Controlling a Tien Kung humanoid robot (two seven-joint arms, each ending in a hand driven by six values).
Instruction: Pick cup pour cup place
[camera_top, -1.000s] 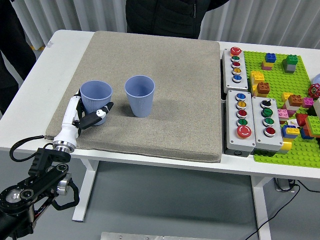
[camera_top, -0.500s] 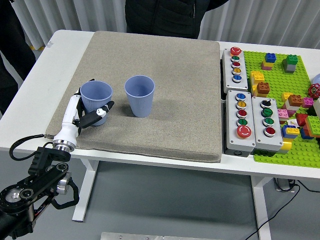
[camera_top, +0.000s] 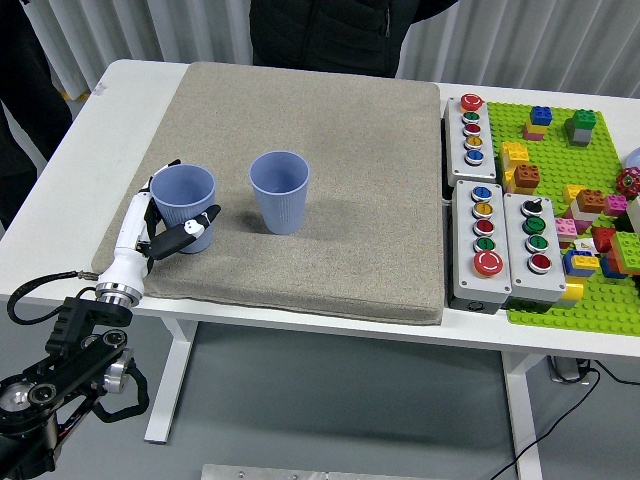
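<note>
The near cup (camera_top: 183, 203), a blue paper one, sits toward the left edge of the grey mat (camera_top: 340, 150) with the left hand (camera_top: 160, 222) wrapped around it: the thumb crosses its front low down and the other fingers (camera_top: 157, 178) curl round its far side, so the fingers are closed on the cup. It looks upright, or very nearly so; whether its base has left the mat cannot be told from this view. The second cup (camera_top: 280, 190) stands upright just to its right, apart from it and untouched.

By this showing the task is at its first part: the pick is in hand, while the pour into the second cup and the setting down remain to be done.

The left arm comes up from the lower left corner, its white forearm slanting over the desk (camera_top: 110, 110) edge to the cup. The right arm is out of view. A person in dark clothing (camera_top: 330, 35) stands at the far side, hands not visible.
</note>
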